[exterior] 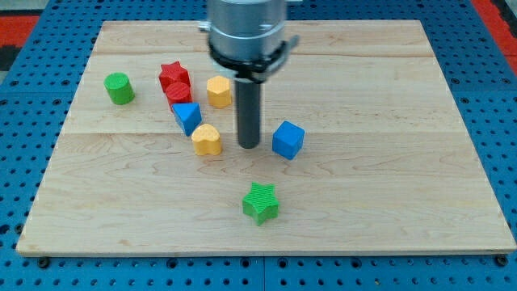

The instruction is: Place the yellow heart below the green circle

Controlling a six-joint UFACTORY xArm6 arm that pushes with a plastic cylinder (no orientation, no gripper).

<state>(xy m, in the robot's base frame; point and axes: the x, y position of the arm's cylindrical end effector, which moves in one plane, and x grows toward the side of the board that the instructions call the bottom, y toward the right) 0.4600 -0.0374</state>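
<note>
the yellow heart (pixel 207 140) lies on the tabletop (pixel 388 194), just to the view's left of my tip (pixel 249 146), perhaps not quite touching. the green circle (pixel 119 88) sits well apart, toward the view's upper left. a blue cube (pixel 287 140) stands near the tip's right. there are no jaws, only the bare rod.

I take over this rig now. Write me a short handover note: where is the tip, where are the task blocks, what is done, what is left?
My tip: on the board, just to the view's right of the yellow heart, with a small gap; blue cube on its other side.
Green circle: near the board's left edge, toward the view's top.
Done: nothing visible; the heart lies well right of the circle, beside the blue triangle.
Left: push the heart toward the view's left until it sits below the circle.
</note>
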